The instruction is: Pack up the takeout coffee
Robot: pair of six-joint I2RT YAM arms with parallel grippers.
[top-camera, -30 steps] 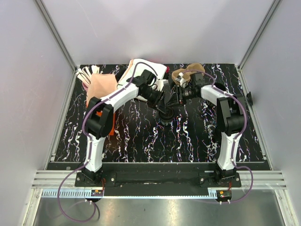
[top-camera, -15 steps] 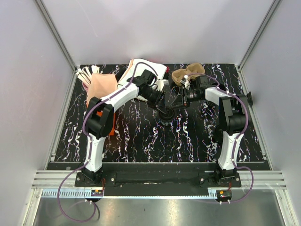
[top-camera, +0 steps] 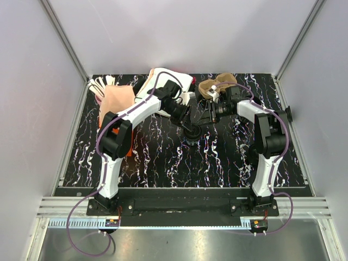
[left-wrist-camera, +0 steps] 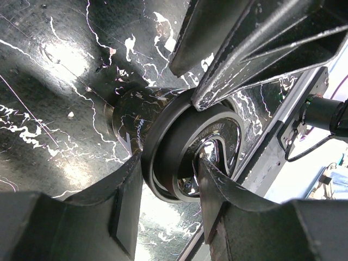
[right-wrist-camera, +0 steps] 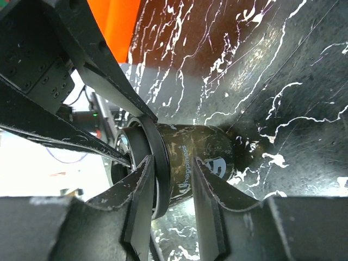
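Observation:
The takeout coffee [top-camera: 191, 132] is a small black cup with a black lid, standing on the marbled table near its middle. My left gripper [top-camera: 188, 124] comes at it from the back left. In the left wrist view my left gripper [left-wrist-camera: 171, 163] pinches the lid's rim, one finger outside and one on the lid top [left-wrist-camera: 215, 144]. My right gripper [top-camera: 202, 120] is at the cup's back right. In the right wrist view its fingers [right-wrist-camera: 173, 163] stand a little apart in front of the cup's side [right-wrist-camera: 209, 149], with nothing between them.
The brown two-hollow cardboard tray [top-camera: 218, 84] lies at the back, behind the right wrist. A white bag [top-camera: 165, 79] lies at the back centre. A pink cup with wooden stirrers [top-camera: 106, 88] lies at the back left. An orange object [top-camera: 128, 153] sits by the left arm.
My right wrist has drawn back to the right, uncovering more of the cardboard tray. The cup and my left gripper have stayed where they were.

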